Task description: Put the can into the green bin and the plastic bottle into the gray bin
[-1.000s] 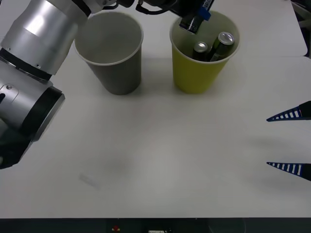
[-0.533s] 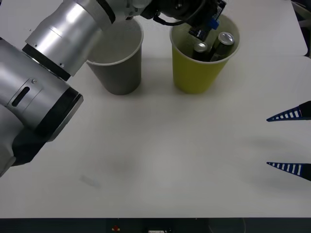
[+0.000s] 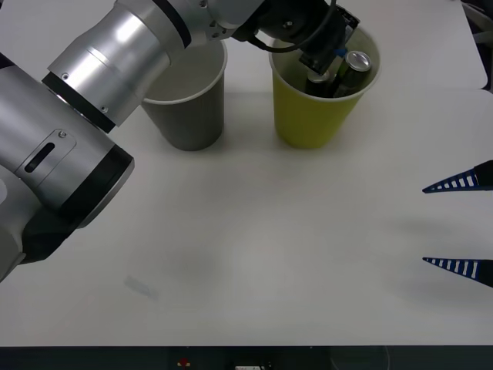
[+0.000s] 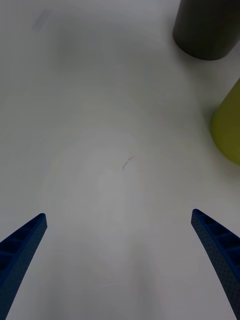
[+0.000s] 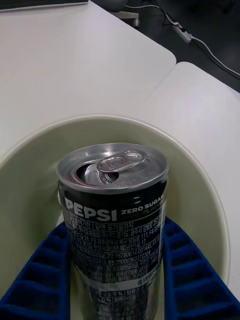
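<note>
A: Start on the left, what's the gray bin [image 3: 187,96] got in it?

B: Nothing I can make out; the left arm crosses above it and hides part of the inside. No plastic bottle anywhere on the table [image 3: 254,247], so that half looks undone.

A: And the green bin [image 3: 317,116]?

B: The left gripper [image 3: 327,55] is down inside its rim, blue fingers [image 5: 192,277] opening on either side of the can [image 5: 114,220], which stands upright within the pale wall. Two other cans already sit in there (one leaning on the far side). The let-go is already under way, I'd say.

A: Far right?

B: The right gripper [image 3: 461,223] waits, fingers spread wide, holding nothing
</note>
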